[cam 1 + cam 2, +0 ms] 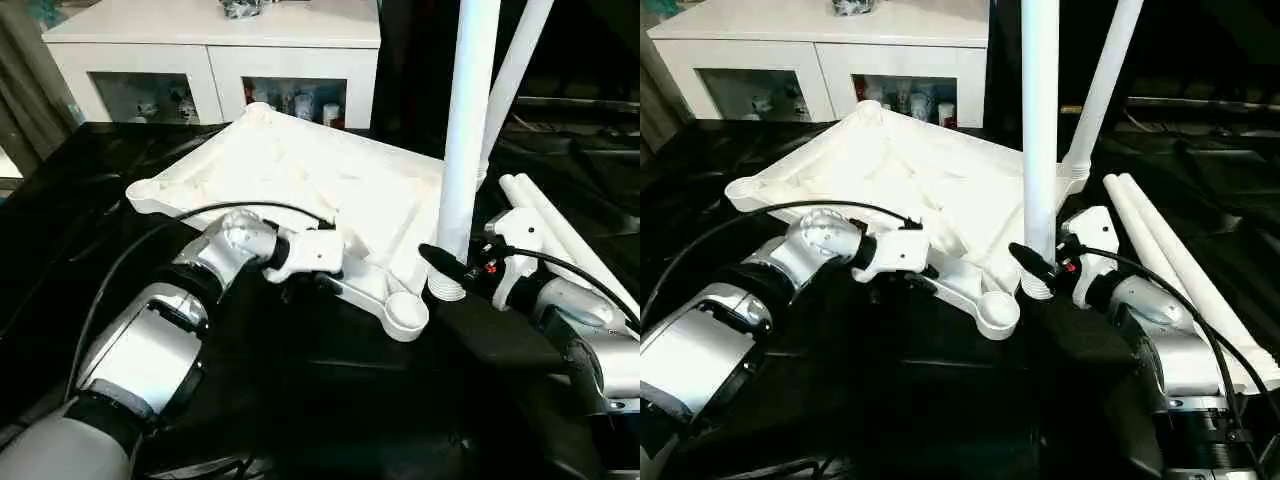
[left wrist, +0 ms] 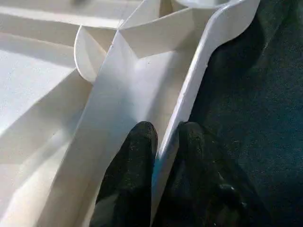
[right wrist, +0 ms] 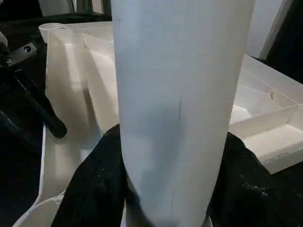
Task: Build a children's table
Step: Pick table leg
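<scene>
Tabletop [image 1: 300,175] lies underside-up on the black bench [image 1: 70,190], tilted. Left end effector [image 2: 163,142] is clamped on its near rim, presumably to steady it. Right end effector [image 1: 1040,265] grips an upright leg [image 1: 1040,130] near its foot, just beside the open corner socket [image 1: 998,315], not yet seated. Another leg [image 1: 1100,90] stands in the socket beyond; two spare legs [image 1: 1180,260] lie outboard of the right end effector.
</scene>
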Available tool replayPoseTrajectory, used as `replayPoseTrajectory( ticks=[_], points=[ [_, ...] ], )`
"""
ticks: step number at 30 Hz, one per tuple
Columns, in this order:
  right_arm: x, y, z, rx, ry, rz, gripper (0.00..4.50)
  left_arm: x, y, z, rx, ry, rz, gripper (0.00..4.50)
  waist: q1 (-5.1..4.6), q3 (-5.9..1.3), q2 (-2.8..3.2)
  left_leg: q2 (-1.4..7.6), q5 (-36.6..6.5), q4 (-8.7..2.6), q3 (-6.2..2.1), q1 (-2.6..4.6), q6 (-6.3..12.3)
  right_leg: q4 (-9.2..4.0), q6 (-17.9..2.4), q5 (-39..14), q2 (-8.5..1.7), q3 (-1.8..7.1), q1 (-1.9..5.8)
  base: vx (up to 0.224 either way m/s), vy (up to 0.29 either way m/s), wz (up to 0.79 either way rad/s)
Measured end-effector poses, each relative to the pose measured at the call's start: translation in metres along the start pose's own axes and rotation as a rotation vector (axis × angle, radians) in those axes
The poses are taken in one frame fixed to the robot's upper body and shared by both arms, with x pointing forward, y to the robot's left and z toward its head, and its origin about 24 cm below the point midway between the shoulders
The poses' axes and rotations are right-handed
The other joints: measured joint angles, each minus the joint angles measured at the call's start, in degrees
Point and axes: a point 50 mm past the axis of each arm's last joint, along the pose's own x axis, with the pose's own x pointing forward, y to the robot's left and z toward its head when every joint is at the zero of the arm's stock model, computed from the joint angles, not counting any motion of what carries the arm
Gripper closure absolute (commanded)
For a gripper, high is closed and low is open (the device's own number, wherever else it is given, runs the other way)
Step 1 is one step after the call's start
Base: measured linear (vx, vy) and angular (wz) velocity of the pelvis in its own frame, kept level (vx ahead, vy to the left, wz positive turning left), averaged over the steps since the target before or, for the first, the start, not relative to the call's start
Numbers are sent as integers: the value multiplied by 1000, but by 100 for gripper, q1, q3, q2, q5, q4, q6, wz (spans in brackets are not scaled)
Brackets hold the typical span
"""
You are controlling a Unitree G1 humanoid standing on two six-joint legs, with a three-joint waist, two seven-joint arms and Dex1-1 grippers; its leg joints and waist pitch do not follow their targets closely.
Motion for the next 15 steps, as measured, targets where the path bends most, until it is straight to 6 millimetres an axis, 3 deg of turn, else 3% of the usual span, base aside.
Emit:
replayPoseTrajectory(
  ticks=[4, 7, 15],
  points=[
    [0, 0, 0, -1, 0, -1, 261, 2, 0, 0, 16, 10, 10, 330, -2, -1, 30, 0, -1, 1, 0, 1, -1, 0, 0, 0, 0, 1, 1, 0, 0, 0],
    [0, 0, 0, -6, -2, -1, 261, 2, -1, 0, 1, 10, 6, 366, -1, -2, 34, 0, -6, 0, 0, 1, -9, 0, 0, 0, 0, 0, 1, 0, 0, 0],
    [1, 1, 0, -28, 2, -3, 261, -4, -2, 1, -26, 5, -126, 412, -27, -8, 43, 0, -3, -8, 1, 0, 8, -9, 0, 0, 0, 1, -3, 0, 0, 0]
  ],
)
